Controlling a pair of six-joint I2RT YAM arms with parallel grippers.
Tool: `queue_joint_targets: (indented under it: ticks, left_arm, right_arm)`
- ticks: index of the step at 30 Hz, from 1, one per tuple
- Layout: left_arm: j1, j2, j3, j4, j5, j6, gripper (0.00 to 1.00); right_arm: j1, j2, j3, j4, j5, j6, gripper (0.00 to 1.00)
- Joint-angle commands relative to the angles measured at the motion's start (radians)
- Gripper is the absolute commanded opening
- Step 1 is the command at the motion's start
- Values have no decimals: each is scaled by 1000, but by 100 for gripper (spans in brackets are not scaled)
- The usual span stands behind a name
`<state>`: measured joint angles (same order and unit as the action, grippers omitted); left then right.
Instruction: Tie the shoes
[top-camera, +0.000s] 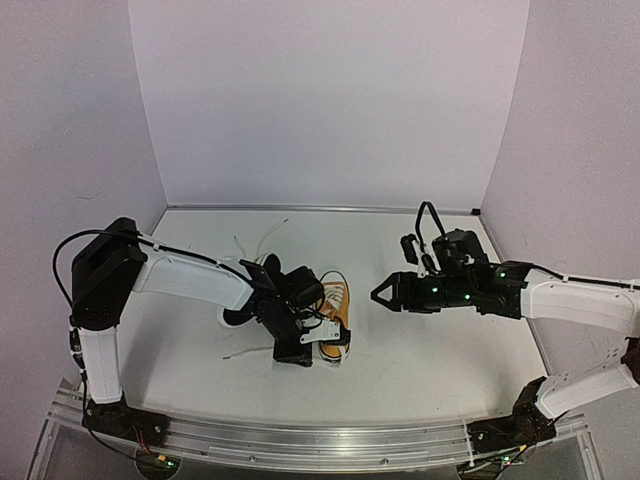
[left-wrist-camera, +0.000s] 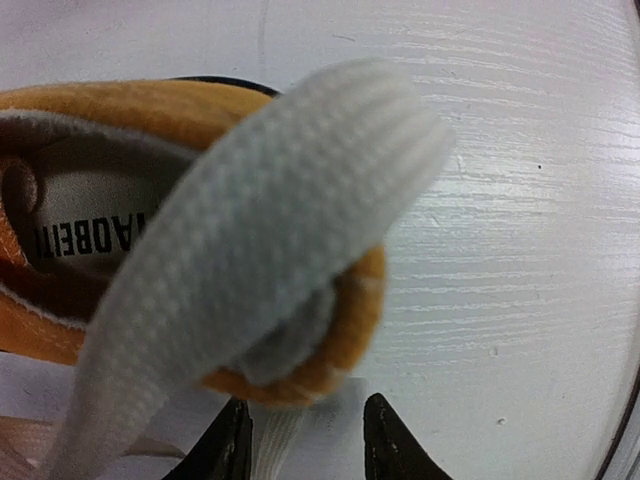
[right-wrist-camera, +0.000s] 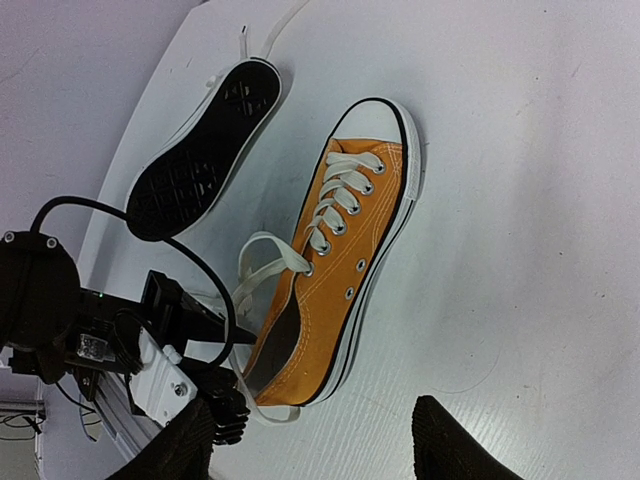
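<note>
The white table (top-camera: 420, 350) carries the orange shoe (right-wrist-camera: 340, 270) upright near its middle. The other shoe (right-wrist-camera: 205, 145) lies just beside it on the left arm's side, showing its black sole. The right gripper (right-wrist-camera: 315, 405) hangs well apart from both, wide open and empty. The left gripper (left-wrist-camera: 307, 405) sits at the orange heel, partly open, with a white lace (left-wrist-camera: 250, 270) passing between its fingers.

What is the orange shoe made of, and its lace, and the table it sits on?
The orange shoe looks like woven canvas, matte, with stitched seams; its white edge seems smooth rubber. The lace is flat woven fabric, its ribbed weave plain up close. The table looks like white-painted wood, with grain lines showing, though it could be a printed surface.
</note>
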<state>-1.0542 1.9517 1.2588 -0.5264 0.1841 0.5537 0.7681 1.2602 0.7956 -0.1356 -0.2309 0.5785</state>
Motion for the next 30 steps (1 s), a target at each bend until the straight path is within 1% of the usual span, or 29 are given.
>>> queue_joint_targets:
  ticks: [1, 6, 8, 12, 16, 17, 21, 25, 28, 30]
  left_arm:
    - [9, 37, 45, -20, 2, 14, 37]
    - [8, 74, 79, -82, 19, 4, 33]
    - [9, 86, 92, -116, 27, -2, 28]
    - [0, 71, 86, -164, 16, -14, 13]
    - [-21, 33, 71, -191, -8, -25, 2]
    - [-25, 18, 64, -184, -10, -32, 0]
    - [-29, -70, 40, -112, 8, -79, 0]
    - [-26, -185, 22, 37, 57, -164, 0]
    - [-8, -265, 3, 160, 46, -259, 0]
    - [25, -300, 5, 236, 21, -354, 0]
  right_arm:
    - [-6, -25, -8, 19, 0, 0, 65]
    - [-6, -23, -10, 19, 0, 3, 65]
    - [-6, -24, -10, 19, 1, 2, 65]
    - [-6, -28, -10, 19, 4, 1, 65]
    - [-6, -22, -10, 19, 3, -1, 65]
    - [-6, -19, -9, 19, 3, -1, 65]
    - [-6, -10, -5, 22, -2, -4, 65]
    - [-6, 0, 7, 21, -1, -19, 65]
    - [-7, 7, 25, 16, 17, -43, 65]
    - [-8, 19, 40, 12, 24, -65, 64]
